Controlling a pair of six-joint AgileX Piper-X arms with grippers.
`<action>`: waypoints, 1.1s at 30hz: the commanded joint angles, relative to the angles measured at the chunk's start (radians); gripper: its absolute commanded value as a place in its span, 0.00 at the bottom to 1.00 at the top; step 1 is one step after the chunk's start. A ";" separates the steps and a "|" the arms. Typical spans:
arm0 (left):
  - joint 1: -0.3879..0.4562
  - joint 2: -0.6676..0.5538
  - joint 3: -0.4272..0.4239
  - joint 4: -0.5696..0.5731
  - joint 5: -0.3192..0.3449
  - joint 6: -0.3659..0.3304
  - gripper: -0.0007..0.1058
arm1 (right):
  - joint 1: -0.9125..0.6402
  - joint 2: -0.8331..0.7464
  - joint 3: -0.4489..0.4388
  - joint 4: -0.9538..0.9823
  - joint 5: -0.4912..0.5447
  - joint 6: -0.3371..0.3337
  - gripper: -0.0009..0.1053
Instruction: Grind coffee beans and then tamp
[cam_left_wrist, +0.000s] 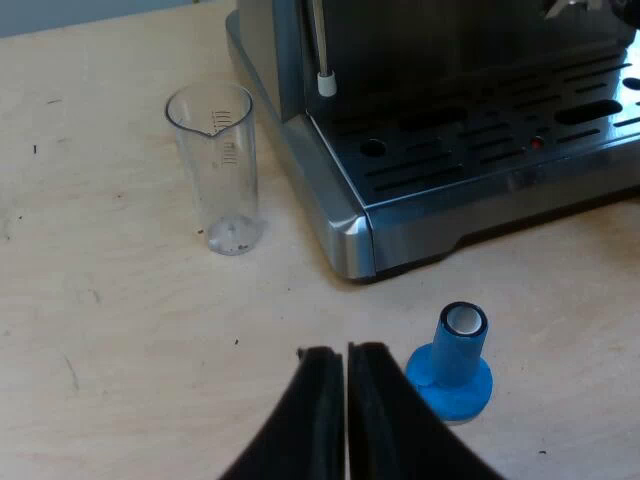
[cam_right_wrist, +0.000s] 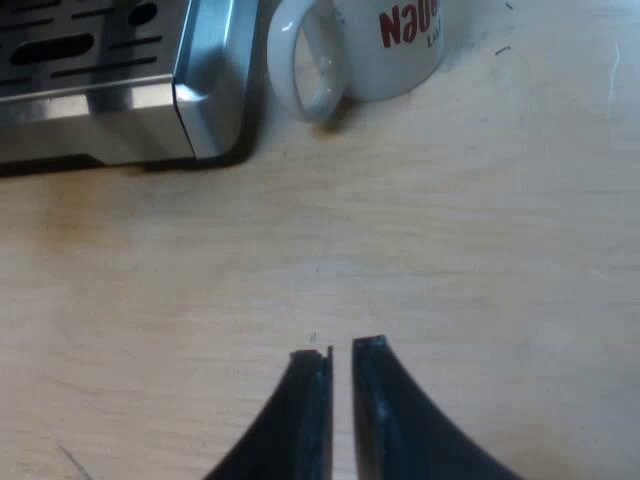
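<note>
Left claw (cam_left_wrist: 346, 350) nearest in the left wrist view: black fingers drawn together to a hairline slit, gripping nothing, hanging above pale wooden tabletop (cam_left_wrist: 120, 330). Just beside the fingertips but apart from them, blue tamper (cam_left_wrist: 452, 365), standing on its wide base with white-lined hollow stem upward. Farther on, corner of espresso machine (cam_left_wrist: 345, 225) in brushed metal, with slotted drip tray (cam_left_wrist: 480, 150) across its front. Clear measuring glass (cam_left_wrist: 218, 170) upright near that corner and apart from it, with spout and printed scale visible and a few dark specks at the bottom. Beyond, thin metal wand (cam_left_wrist: 323, 60) with white tip, hanging over the drip tray's edge.

Right claw (cam_right_wrist: 341, 348) nearest in the right wrist view: fingers likewise nearly touching, narrow gap between, clamped on nothing, over the tabletop. Well beyond, another corner of the machine's base and slotted tray. Near that corner, white mug (cam_right_wrist: 385, 45) with red lettering, standing on the tabletop with its handle on the machine's side.
</note>
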 joint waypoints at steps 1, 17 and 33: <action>0.001 -0.043 -0.005 -0.012 0.011 -0.003 0.14 | 0.001 -0.040 -0.016 -0.021 -0.009 -0.005 0.26; 0.001 0.022 -0.005 -0.184 0.119 -0.025 0.58 | 0.001 0.178 -0.168 -0.021 -0.082 -0.136 0.46; -0.241 0.269 -0.005 -0.362 0.177 -0.017 0.58 | 0.078 0.412 -0.274 -0.053 -0.276 -0.213 0.46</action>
